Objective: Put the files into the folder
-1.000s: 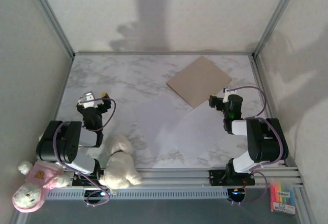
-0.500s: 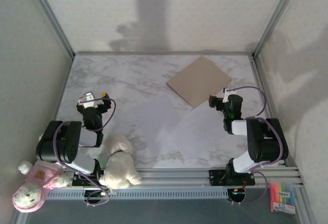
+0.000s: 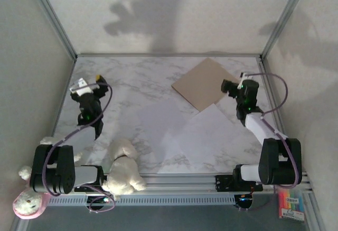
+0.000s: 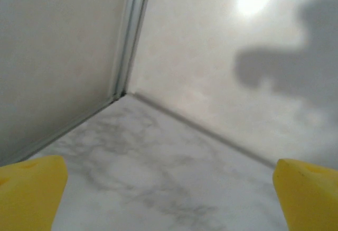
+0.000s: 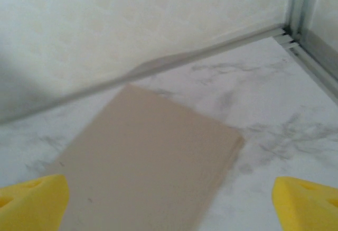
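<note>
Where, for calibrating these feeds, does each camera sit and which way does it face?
Top external: above and behind the bases, looking down at the table, folder, files; both arms show.
Left wrist: on the left gripper, facing the far left corner; yellow fingertips show.
Right wrist: on the right gripper, facing the folder; yellow fingertips show.
Shared: top external and right wrist both see the folder.

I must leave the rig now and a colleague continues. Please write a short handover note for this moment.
Left gripper: open, empty, above the table's left side.
Right gripper: open, empty, facing the folder.
Folder: closed, flat, far right of the table.
Papers: white sheets flat on the table, nearer than the folder.
Done: nothing yet.
To do: open the folder, put the papers in.
</note>
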